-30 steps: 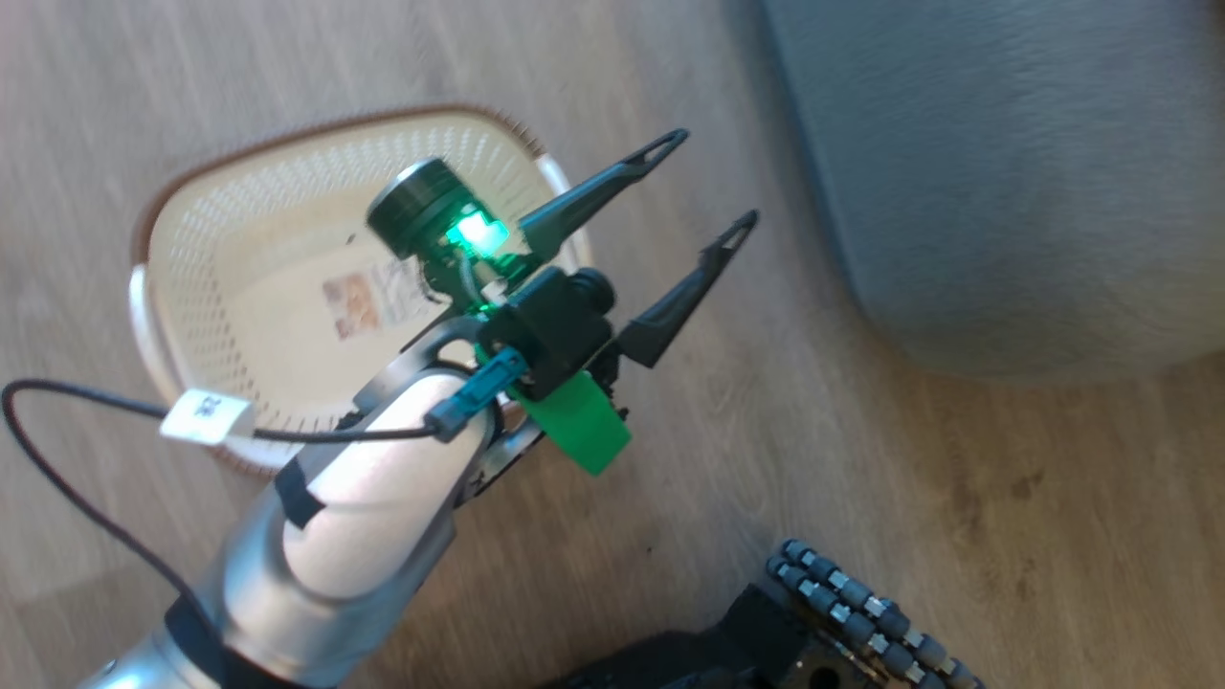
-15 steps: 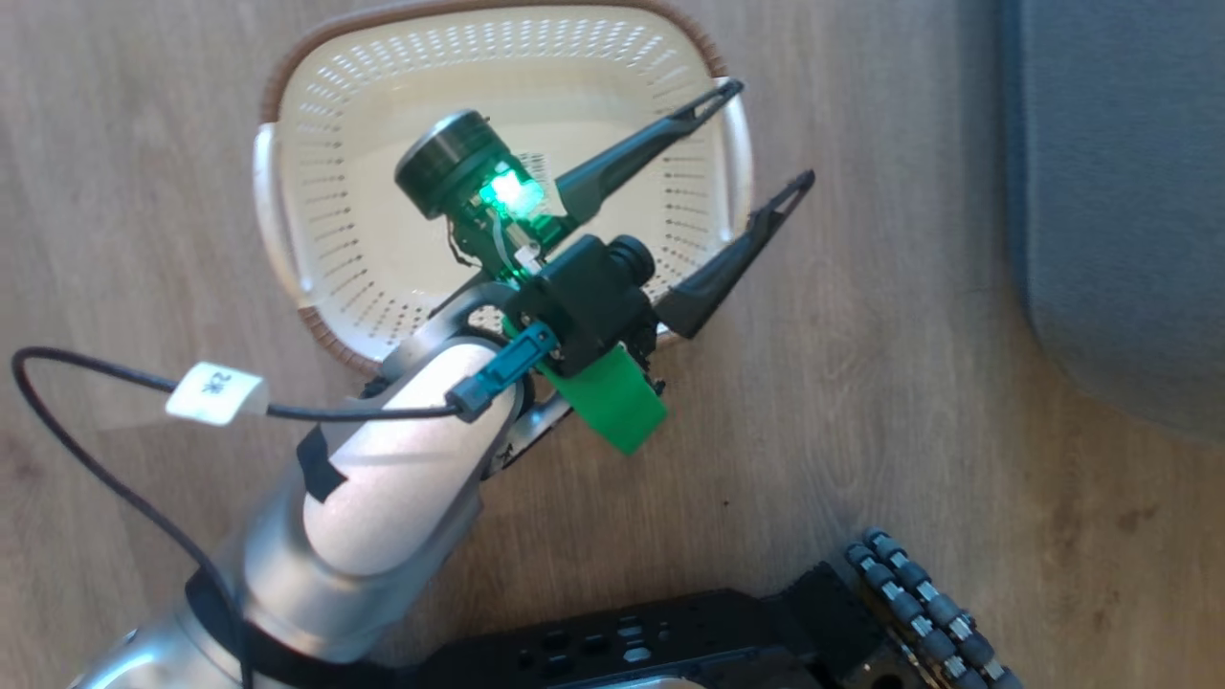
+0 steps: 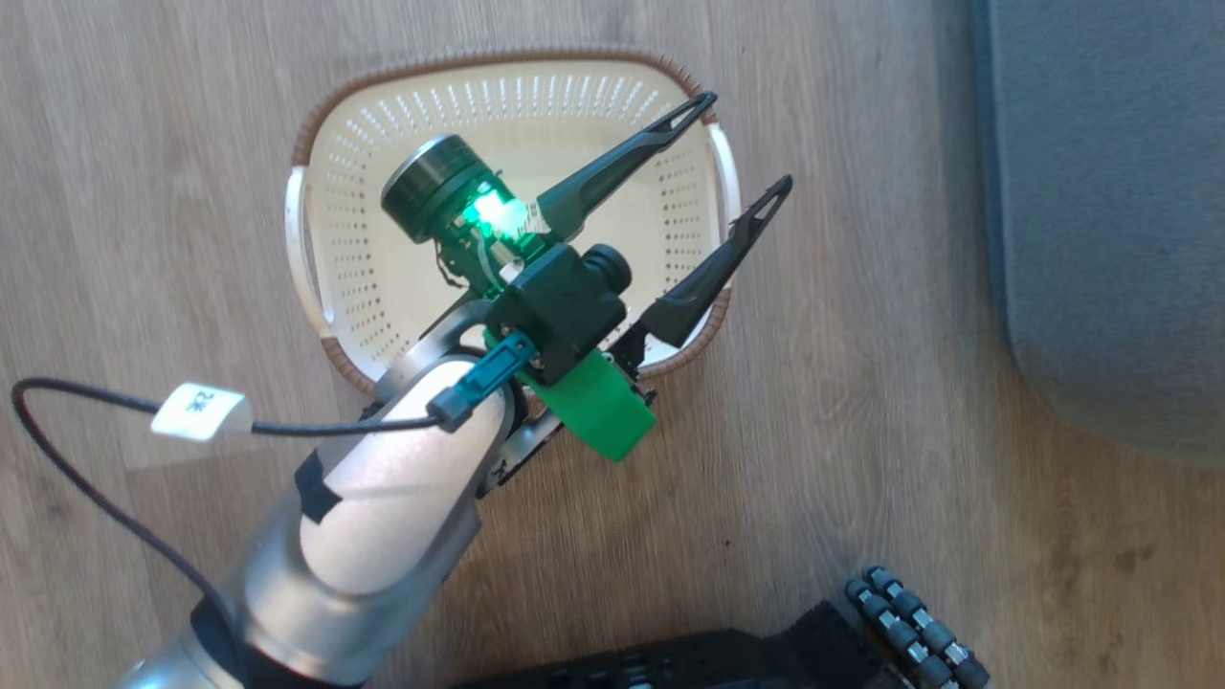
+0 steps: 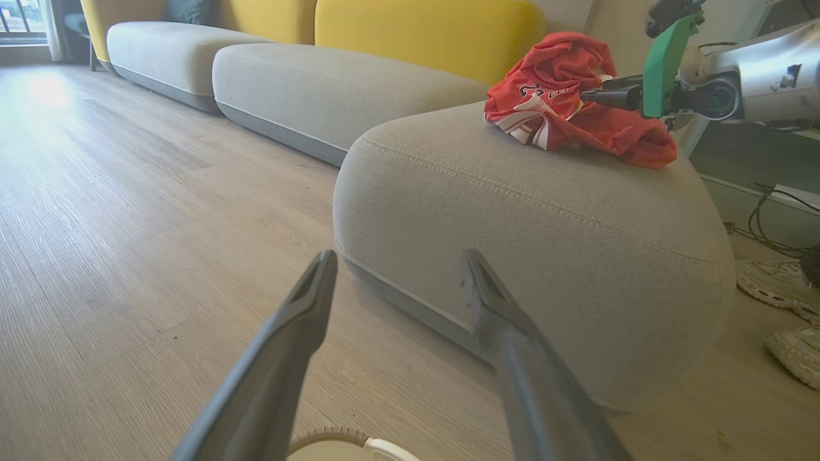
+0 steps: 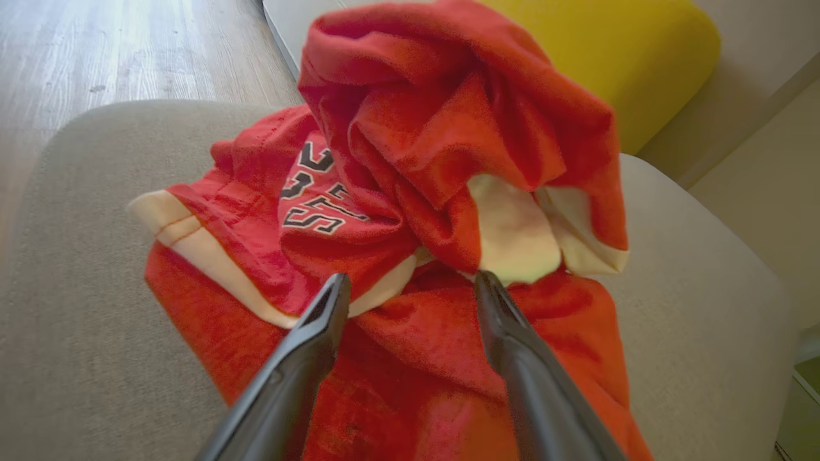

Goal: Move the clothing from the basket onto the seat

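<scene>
On the wooden floor (image 3: 144, 144) we find the seat (image 4: 544, 256), a grey upholstered sofa with pale stitched seams and a yellow back cushion (image 4: 423, 32) behind it; in the head view its edge lies along the right side. The basket (image 3: 325, 249) stands on the floor to the left of the seat and apart from it, upright, with its perforated cream walls and brown rim facing the head camera. The clothing (image 4: 564, 109) lies on top of the seat's rounded end section as a crumpled red heap with white stripe trim and dark lettering. We see one fold standing up above the rest. The left gripper (image 3: 747, 138) hangs over the right part of the basket with its two dark fingers spread wide and nothing between them; one fingertip is over the basket's far right corner, the other just past its right rim. The right gripper (image 5: 411, 276) is at the clothing on the seat, its fingers parted and clamping nothing. Red fabric lies under and beyond them, and we cannot tell whether the fingertips touch it.
</scene>
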You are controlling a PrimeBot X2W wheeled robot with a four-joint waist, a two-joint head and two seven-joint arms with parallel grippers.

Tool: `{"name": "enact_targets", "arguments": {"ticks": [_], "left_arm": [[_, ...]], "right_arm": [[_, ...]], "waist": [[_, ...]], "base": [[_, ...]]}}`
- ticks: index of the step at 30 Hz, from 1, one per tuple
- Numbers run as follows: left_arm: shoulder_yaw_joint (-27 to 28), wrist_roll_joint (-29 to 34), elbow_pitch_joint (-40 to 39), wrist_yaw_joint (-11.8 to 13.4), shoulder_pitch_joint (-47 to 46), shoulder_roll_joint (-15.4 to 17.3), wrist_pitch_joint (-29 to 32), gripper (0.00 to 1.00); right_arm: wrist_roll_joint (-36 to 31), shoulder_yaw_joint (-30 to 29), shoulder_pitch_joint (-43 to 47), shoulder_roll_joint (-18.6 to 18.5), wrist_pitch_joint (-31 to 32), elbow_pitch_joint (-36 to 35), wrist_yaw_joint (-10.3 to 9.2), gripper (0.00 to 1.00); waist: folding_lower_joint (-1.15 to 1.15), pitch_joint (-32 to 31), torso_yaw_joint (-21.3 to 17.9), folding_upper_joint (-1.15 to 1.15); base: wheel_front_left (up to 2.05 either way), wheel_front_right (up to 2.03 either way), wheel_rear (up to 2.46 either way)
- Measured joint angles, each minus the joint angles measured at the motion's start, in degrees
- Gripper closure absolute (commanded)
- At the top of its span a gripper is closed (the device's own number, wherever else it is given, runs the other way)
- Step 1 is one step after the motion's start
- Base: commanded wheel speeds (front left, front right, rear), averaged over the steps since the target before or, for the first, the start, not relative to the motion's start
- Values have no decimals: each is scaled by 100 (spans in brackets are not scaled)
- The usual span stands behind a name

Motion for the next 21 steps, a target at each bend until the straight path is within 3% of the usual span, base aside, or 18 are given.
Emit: {"name": "enact_targets", "arguments": {"ticks": [6, 15, 21], "left_arm": [[214, 0, 3, 0, 226, -20, 0, 0], [769, -59, -33, 54, 992, -162, 0, 0], [1214, -101, -25, 62, 1494, -253, 1, 0]], "right_arm": [[331, -63, 976, 261, -15, -1245, 0, 0], [166, 93, 2277, 1190, -16, -3128, 0, 0], [171, 465, 2601, 1722, -32, -3687, 0, 0]], "waist": [[0, -380, -37, 0], [0, -1208, 179, 0], [0, -1729, 550, 0]], "base": [[0, 0, 0], [0, 0, 0], [0, 0, 0]]}}
